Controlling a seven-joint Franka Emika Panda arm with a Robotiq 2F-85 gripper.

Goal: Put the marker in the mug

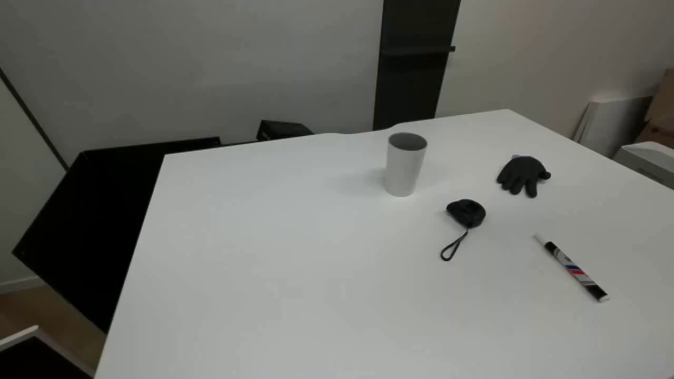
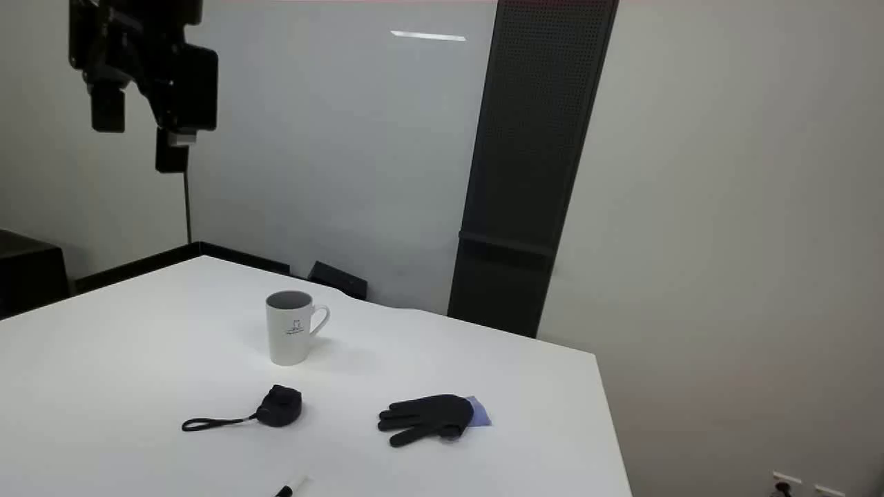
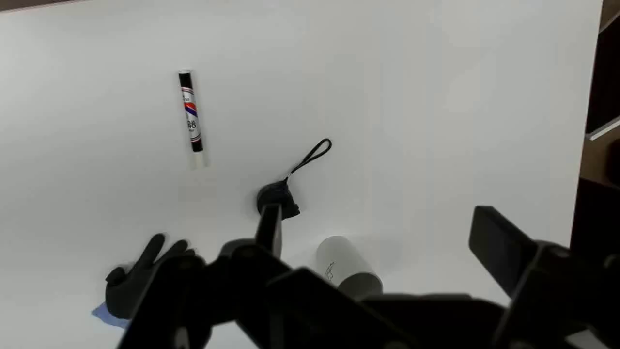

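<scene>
While the marker lies on its side on the white table, well apart from the mug, the mug itself stands upright. Nearer the mug, roughly between it and the marker, sits a black tape measure. A black glove, a bluish piece showing at its cuff, rests well apart from the mug. Higher than the mug's rim, in an exterior view, hangs the gripper, its dark fingers spread wide apart.
</scene>
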